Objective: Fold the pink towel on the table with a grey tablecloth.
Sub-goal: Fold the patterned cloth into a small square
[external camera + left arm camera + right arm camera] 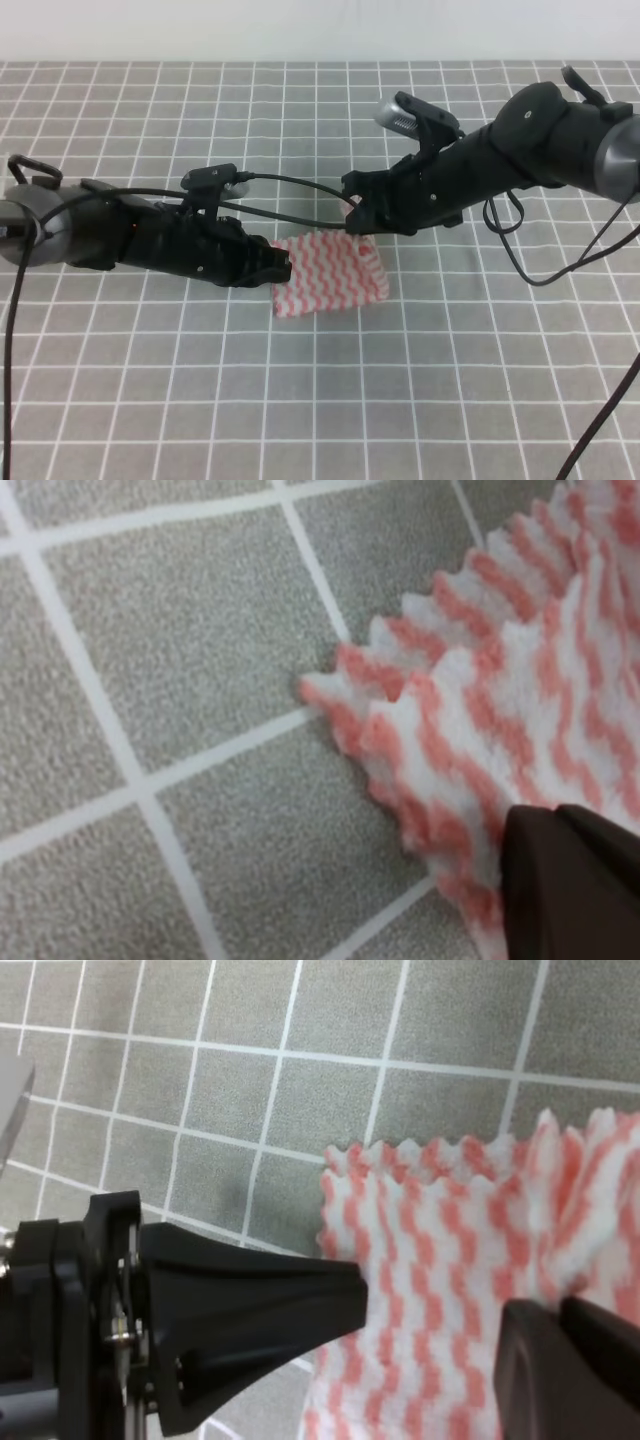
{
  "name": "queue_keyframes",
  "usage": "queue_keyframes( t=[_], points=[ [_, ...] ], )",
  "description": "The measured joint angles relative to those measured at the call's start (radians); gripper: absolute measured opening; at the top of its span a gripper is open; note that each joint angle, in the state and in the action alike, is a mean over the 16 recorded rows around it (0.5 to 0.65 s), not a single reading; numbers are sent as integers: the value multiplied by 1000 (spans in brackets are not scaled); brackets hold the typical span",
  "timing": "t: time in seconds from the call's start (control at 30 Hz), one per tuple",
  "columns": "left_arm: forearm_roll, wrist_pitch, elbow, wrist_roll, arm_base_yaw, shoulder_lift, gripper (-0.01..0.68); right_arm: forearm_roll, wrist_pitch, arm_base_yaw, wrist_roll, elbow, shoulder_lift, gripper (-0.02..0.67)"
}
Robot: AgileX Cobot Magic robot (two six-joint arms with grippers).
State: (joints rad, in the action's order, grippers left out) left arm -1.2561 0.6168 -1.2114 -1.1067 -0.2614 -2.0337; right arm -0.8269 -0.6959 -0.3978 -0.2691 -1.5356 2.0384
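Observation:
The pink towel (335,275) lies bunched and doubled over on the table with a grey tablecloth (300,400), near the middle. My left gripper (283,268) is shut on the towel's left edge. In the left wrist view a dark fingertip (570,880) presses on the layered zigzag corner of the towel (500,680). My right gripper (355,215) is shut on the towel's far corner, which rises a little off the cloth. In the right wrist view the towel (440,1240) lies between the left gripper's black fingers (260,1300) and the right fingertip (570,1370).
The grey gridded cloth runs in every direction around the towel. Black cables hang from the right arm (520,250), and another loops from the left arm (12,330) over the table's left side. A pale wall lies beyond the table's far edge (300,62).

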Motion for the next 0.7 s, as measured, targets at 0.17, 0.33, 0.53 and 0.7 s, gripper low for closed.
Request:
queue_keyframes(
  t=[0.17,0.33,0.53,0.7],
  points=[
    [-18,1,0,-16,0,-5,-4,-10,-1,-14,0,0,0,-12],
    [-20,2,0,-18,0,-4,-4,-22,9,-37,-1,0,0,-12],
    [-25,3,0,-22,0,-5,-4,-30,33,-65,-2,0,0,-12],
    [-30,6,0,-28,1,-6,-4,-35,52,-78,-2,0,2,-12]
  ],
)
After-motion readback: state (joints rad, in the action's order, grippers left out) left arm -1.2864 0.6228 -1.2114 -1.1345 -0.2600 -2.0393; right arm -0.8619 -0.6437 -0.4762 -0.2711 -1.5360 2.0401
